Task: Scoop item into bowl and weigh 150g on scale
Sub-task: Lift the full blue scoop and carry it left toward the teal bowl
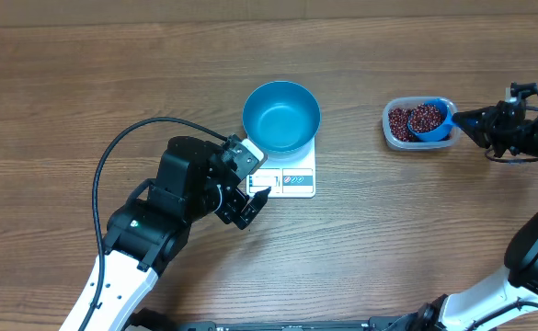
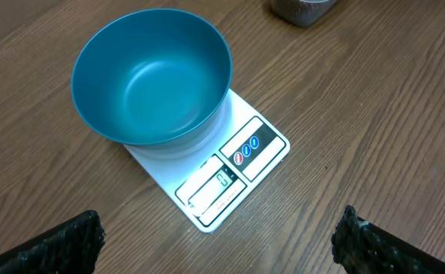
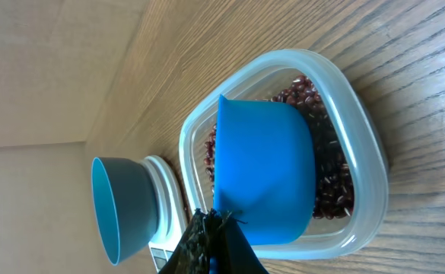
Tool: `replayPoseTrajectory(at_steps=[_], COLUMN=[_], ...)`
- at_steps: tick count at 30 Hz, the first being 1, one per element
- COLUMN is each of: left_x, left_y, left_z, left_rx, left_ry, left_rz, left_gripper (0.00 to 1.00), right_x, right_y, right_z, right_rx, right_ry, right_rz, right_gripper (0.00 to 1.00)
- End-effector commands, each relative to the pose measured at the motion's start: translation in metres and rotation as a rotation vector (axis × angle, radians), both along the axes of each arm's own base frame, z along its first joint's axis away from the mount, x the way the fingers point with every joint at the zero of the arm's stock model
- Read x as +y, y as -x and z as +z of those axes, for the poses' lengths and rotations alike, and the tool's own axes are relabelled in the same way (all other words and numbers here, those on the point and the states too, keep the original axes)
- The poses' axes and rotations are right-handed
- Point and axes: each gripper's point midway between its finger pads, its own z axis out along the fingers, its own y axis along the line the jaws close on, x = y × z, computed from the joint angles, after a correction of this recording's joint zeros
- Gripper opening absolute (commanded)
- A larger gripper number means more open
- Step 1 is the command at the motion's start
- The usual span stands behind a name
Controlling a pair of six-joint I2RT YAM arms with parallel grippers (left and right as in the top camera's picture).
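The empty blue bowl point(image 1: 281, 116) point(image 2: 152, 76) point(image 3: 119, 205) stands on the white scale point(image 1: 291, 180) point(image 2: 241, 164) point(image 3: 169, 194) at mid-table. My left gripper point(image 1: 256, 177) point(image 2: 214, 255) hangs open just left of the scale's front, nothing between its fingers point(image 2: 55, 247). At the right, dark red-brown beans point(image 1: 399, 120) point(image 3: 332, 175) fill a clear tub point(image 1: 393, 136) point(image 3: 363, 152). A small blue scoop point(image 1: 429, 120) point(image 3: 264, 175) rests in the tub with beans heaped in it. My right gripper point(image 1: 464, 118) point(image 3: 216, 228) is shut on the scoop's handle.
Bare wooden tabletop point(image 1: 388, 239) surrounds the scale and the tub. The left arm's black cable point(image 1: 121, 147) loops over the table left of the bowl. The tub shows at the top edge of the left wrist view point(image 2: 302, 9).
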Motion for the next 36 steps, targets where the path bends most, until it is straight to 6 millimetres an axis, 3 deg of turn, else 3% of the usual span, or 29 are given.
replayPoseTrajectory(at_steps=[1, 36], left_x=[0.0, 0.0], left_y=[0.003, 0.003], left_z=[0.001, 0.001], left_rx=[-0.003, -0.003], left_ry=[0.007, 0.007], left_rz=[-0.012, -0.012], left_gripper=[1.0, 1.0], right_x=[0.003, 0.024], right_y=[-0.001, 0.0], right_z=[0.006, 0.036], right_rx=[-0.037, -0.139], right_ry=[-0.041, -0.212], right_rz=[0.016, 0.084], right_gripper=[0.04, 0.04])
